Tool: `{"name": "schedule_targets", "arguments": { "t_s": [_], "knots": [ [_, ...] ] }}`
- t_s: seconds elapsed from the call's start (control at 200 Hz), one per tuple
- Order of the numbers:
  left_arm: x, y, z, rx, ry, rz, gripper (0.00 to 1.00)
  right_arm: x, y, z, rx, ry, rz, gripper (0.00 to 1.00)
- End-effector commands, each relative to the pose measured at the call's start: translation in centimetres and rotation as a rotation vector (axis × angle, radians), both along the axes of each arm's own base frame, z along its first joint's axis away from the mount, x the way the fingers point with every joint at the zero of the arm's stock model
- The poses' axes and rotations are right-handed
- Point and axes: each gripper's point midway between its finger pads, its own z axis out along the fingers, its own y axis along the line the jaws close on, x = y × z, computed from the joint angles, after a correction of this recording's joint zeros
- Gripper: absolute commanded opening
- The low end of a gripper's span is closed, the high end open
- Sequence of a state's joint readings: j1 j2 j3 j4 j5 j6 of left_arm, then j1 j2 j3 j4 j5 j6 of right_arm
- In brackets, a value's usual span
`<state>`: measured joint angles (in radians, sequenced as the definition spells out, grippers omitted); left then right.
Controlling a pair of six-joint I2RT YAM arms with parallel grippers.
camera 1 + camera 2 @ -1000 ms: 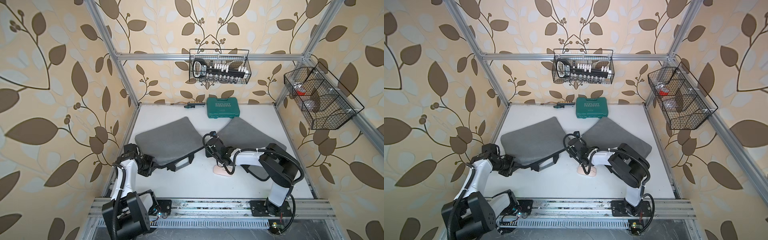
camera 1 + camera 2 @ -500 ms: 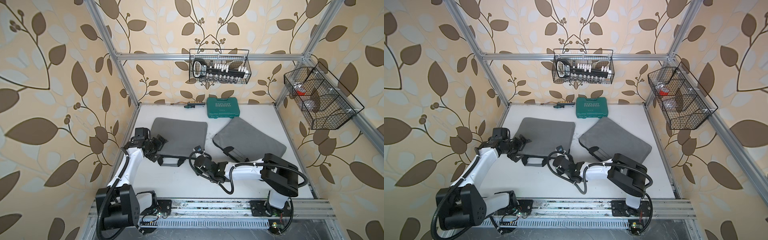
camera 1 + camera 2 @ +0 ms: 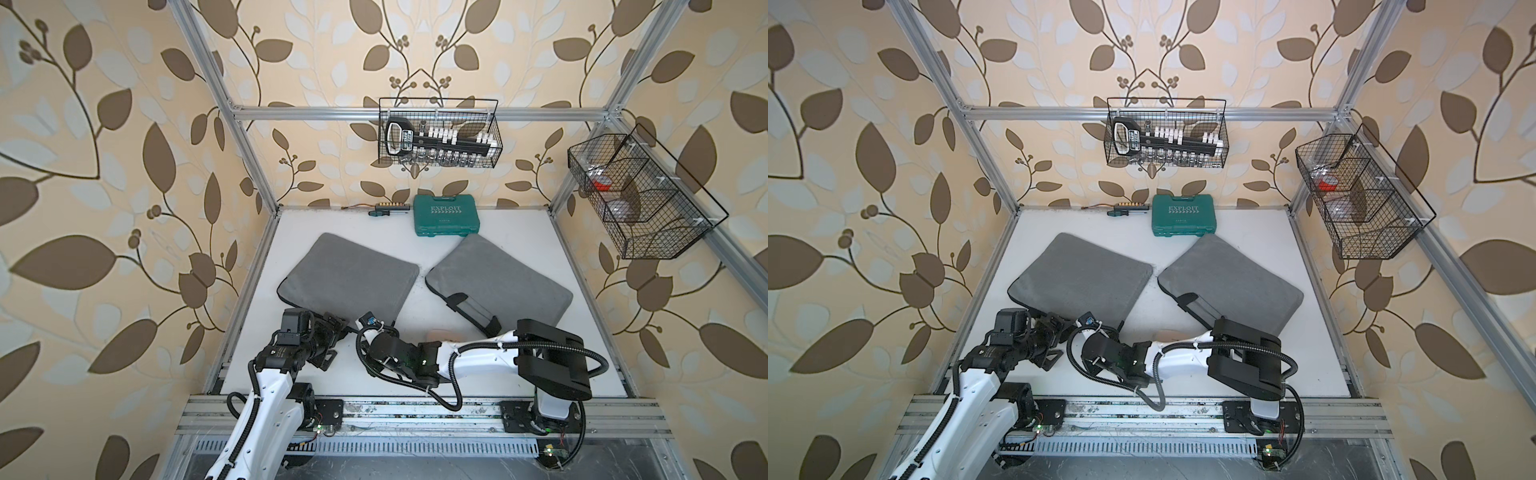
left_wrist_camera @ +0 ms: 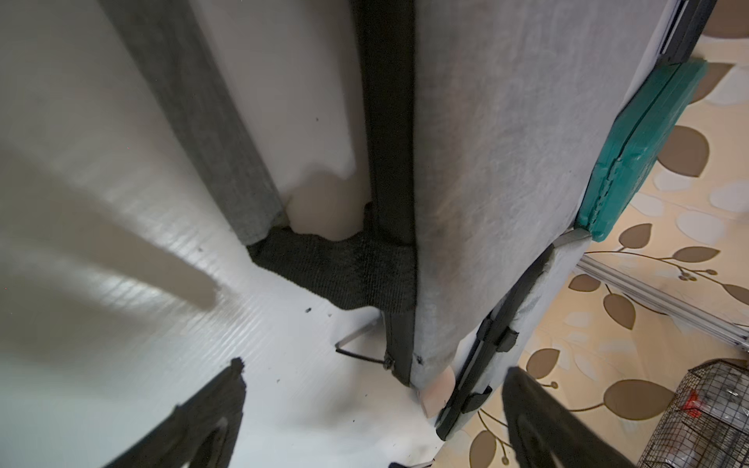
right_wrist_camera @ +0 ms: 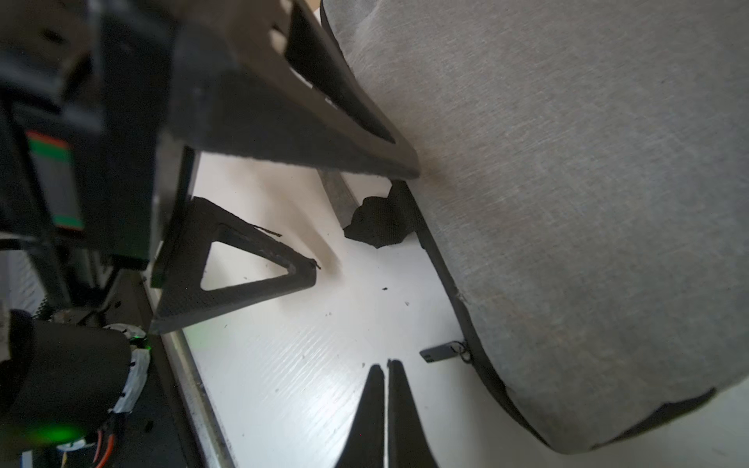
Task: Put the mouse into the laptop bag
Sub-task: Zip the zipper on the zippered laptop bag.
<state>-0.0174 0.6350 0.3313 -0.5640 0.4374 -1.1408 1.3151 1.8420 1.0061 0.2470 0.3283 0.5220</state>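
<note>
Spotted mouse point(image 3: 442, 334) on bare table point(image 3: 374, 224) in both top views, just beside right bag's point(image 3: 498, 282) handle point(image 3: 471, 309) and near front corner of left bag point(image 3: 349, 282). Not in either bag. Couldn't tell which bag was meant, tho both grippers sat by left one.

Judged mouse light, rigid, w/ smooth domed shell, so prob slippery if pinched from above. Reckoned best hold across its two long sides, low down, jaws square to it. Judged bag soft & floppy: mouth unlikely to stay open unaided, so prob needed one gripper lifting top edge near zip pull point(image 5: 439, 353) while other fed mouse in. Couldn't tell if zip was open.

Found left gripper point(image 4: 373, 364) w/ jaws wide apart, holding nothing, aimed along left bag's black edge. Found right gripper point(image 5: 387, 372) w/ jaws together, empty, tips low over table beside same edge, well apart from mouse.

Vs 1 s ago: saw left jaws then nearly closed at bag's near-left edge, now let go. Saw right gripper then between bags, since swung left to bag. Noted mouse in same spot, left bag turned a bit.
</note>
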Motion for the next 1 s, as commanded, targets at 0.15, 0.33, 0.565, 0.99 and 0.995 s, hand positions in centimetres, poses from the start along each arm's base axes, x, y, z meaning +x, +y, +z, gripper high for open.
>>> {"name": "schedule_targets", "arguments": {
  "t_s": [0.15,0.33,0.565,0.99,0.995],
  "knots": [
    [1.8,0.5,-0.1,0.057,-0.012,-0.003,0.98,-0.2,-3.0,-3.3,-0.168,0.020,-0.166,0.21],
    [1.6,2.8,1.3,0.210,0.031,0.025,0.99,-0.4,-3.3,-5.6,-0.227,0.064,-0.240,0.52],
    [-0.2,5.8,4.2,0.363,0.019,0.106,0.99,1.8,-3.0,-7.9,-0.328,0.080,-0.392,0.67],
    [0.1,4.6,4.2,0.326,0.014,0.032,0.99,4.3,-5.0,-11.1,-0.309,0.156,-0.550,0.32],
    [0.1,4.6,4.2,0.325,0.014,0.031,0.99,4.3,-5.0,-11.1,-0.309,0.156,-0.548,0.31]
  ]
}}
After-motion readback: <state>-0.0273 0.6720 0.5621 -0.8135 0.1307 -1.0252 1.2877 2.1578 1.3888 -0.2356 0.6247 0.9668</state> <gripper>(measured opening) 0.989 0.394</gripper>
